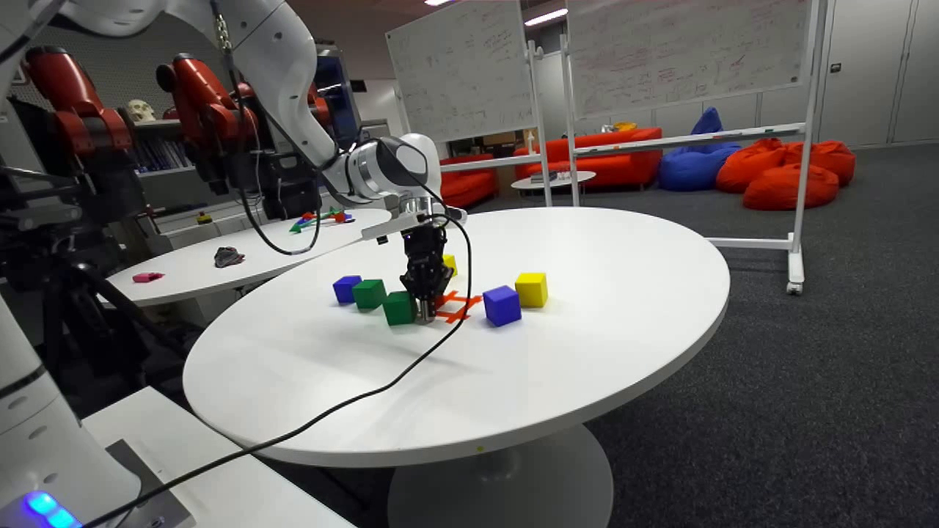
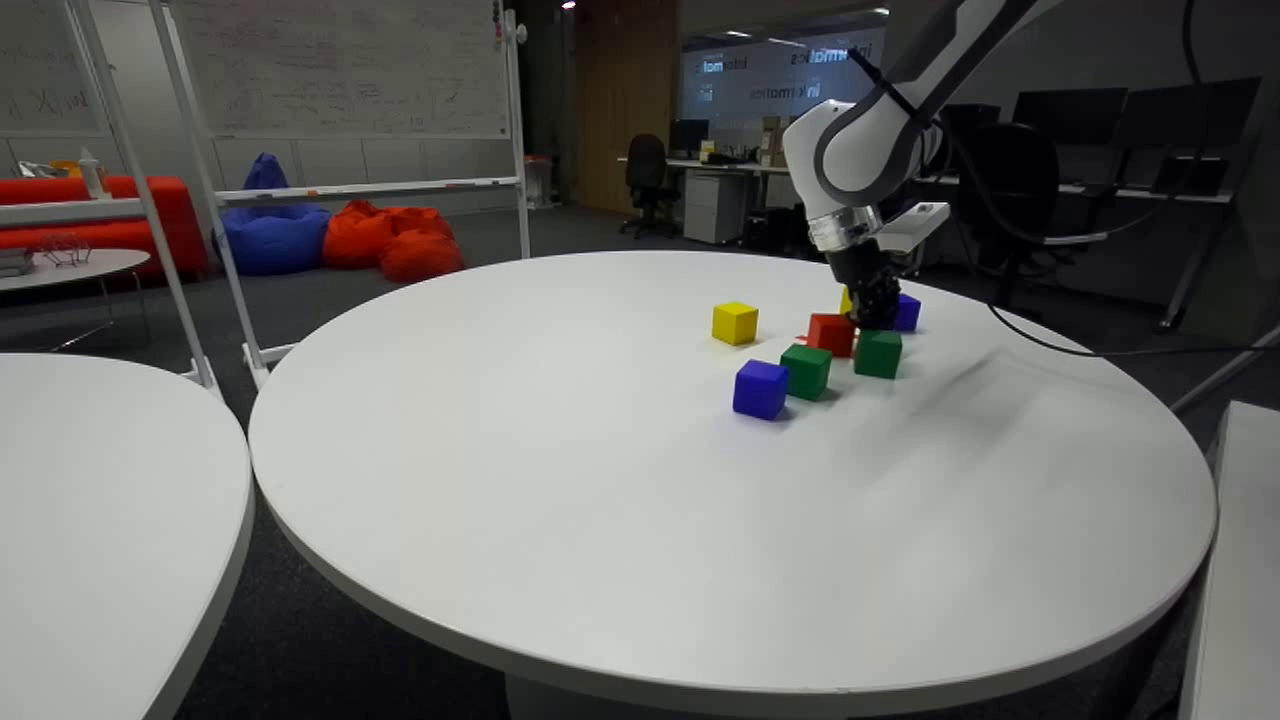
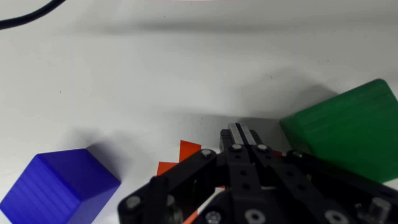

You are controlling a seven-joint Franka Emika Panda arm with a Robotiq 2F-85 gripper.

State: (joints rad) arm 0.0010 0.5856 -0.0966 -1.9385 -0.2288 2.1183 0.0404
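Note:
In the wrist view my gripper [image 3: 240, 127] is shut, its two fingertips pressed together with nothing between them, low over the white table. A green cube [image 3: 351, 133] lies just to the right of the fingers, a small gap apart. Further off to the left is a blue cube [image 3: 59, 189]. Orange-red tape [image 3: 189, 150] shows partly under the gripper. In an exterior view the gripper [image 1: 425, 315] stands right beside a green cube [image 1: 399, 308]. A red cube [image 2: 831, 335] sits close to the gripper in an exterior view; the fingertips are hidden there behind cubes.
Around the gripper on the round table [image 1: 587, 367] are another green cube [image 1: 369, 294], blue cubes [image 1: 502, 306] and yellow cubes [image 1: 531, 290]. A black cable [image 1: 367, 394] hangs from the arm across the table. A second white table [image 2: 110, 500] adjoins it.

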